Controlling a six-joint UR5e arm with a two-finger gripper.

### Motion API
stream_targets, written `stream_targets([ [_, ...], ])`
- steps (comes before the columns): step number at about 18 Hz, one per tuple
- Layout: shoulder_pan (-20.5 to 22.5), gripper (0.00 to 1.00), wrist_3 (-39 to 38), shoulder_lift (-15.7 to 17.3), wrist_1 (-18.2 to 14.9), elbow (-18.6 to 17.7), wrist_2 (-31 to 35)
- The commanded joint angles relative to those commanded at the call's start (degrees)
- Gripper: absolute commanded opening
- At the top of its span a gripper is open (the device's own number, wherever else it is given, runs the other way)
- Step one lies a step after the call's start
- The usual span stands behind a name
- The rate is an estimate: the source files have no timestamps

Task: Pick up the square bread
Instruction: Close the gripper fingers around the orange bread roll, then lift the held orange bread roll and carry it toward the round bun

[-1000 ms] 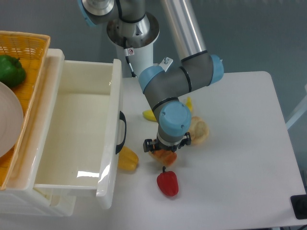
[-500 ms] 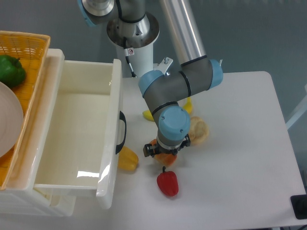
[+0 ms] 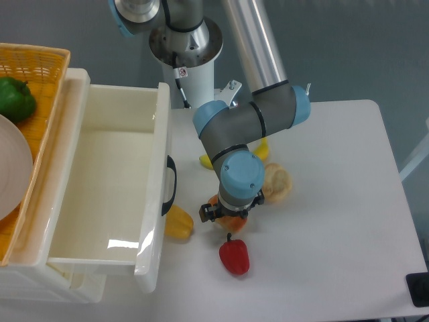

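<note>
The square bread (image 3: pixel 230 222) is an orange-brown block on the white table, mostly hidden under my gripper; only its lower edge shows. My gripper (image 3: pixel 231 212) points straight down over it. Its black fingers (image 3: pixel 205 213) show on either side of the bread, spread apart, so it looks open around the loaf. Whether the pads touch the bread is hidden by the blue wrist.
A red pepper (image 3: pixel 234 257) lies just in front of the bread. A yellow-orange pepper (image 3: pixel 178 223) sits to the left by the open white drawer (image 3: pixel 100 194). A pale round bun (image 3: pixel 278 182) is right of the gripper, a yellow piece (image 3: pixel 207 161) behind. An orange basket (image 3: pixel 40 64) holds a green pepper (image 3: pixel 15 97).
The gripper has moved a little toward the front of the table and lower over the bread. The bread and the other items have not moved.
</note>
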Motion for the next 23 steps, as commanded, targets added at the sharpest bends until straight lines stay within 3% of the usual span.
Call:
stream_targets([
  [3,0.0,0.92,0.09,0.09,0.44,0.0,-0.17],
  [5,0.0,0.68,0.0,0.17,0.44,0.0,-0.18],
  [8,0.0,0.41,0.0,0.44,0.44,-0.09,-0.09],
  [11,0.0,0.27,0.0,0.53,0.44,-0.18,0.0],
  [13,0.0,0.1,0.0,0.61,0.44,-0.09,0.18],
  [15,0.0,0.06,0.0,0.88,0.44,0.44,0.18],
  [23,0.0,0.06,6.66,4.91,-0.52,3.96,0.44],
])
